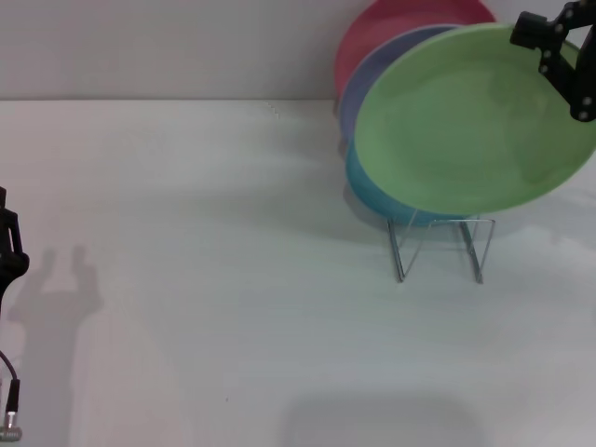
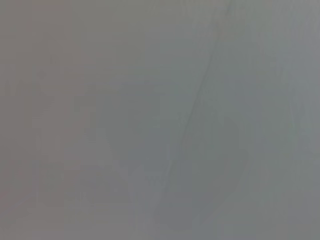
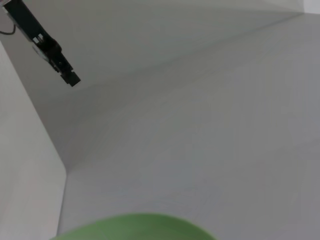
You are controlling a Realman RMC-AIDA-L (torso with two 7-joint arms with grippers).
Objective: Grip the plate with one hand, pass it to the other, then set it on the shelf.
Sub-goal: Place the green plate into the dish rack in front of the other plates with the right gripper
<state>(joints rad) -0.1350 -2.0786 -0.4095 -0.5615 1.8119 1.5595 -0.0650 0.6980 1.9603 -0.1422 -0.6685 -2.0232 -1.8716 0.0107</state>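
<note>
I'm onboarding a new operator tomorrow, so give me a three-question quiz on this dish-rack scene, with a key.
1. True or false: the right end effector is at the upper rim of the green plate.
2. Multiple choice: which plate shows right behind the green one in the head view? A) the turquoise-blue plate B) a yellow plate C) a black plate
3. Fill in: the left end effector sits at the far ____ edge of the head view, away from the wire shelf.

Key
1. True; it is at the plate's top right rim.
2. A, the turquoise-blue plate; lavender and pink plates stand farther back.
3. Left.
</note>
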